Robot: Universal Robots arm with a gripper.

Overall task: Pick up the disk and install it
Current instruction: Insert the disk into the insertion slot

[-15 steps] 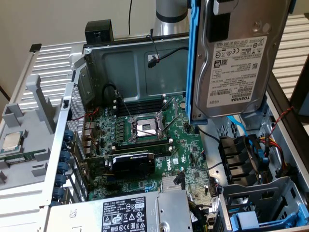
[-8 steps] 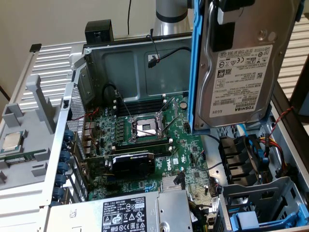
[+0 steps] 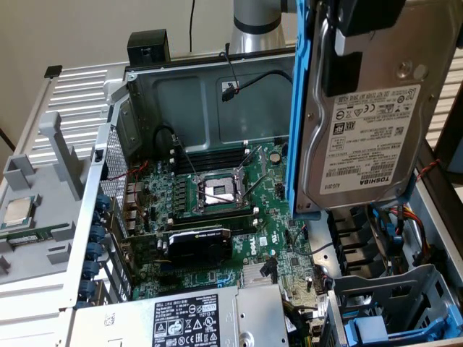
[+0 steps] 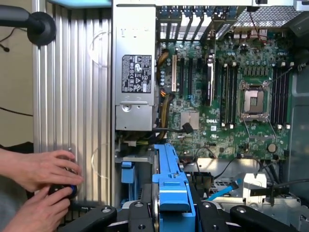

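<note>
Over the opened computer case (image 3: 210,101), the pincer (image 4: 174,215), jaws partly closed, apparently clamps the upright disk (image 3: 362,137).

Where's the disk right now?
On the exterior view's right, the disk hangs held in the gripper above the open case, beside the motherboard and over the drive bays.

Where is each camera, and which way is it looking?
Exterior view: off the arm, above the open computer, looking down into it; it shows the grey arm and the gripper holding the disk up.
Wrist view: on the wrist, looking past the gripper into the computer; a person's hands are beside it.
Both views share: the disk's blue frame, the green circuit board and the power box.
</note>
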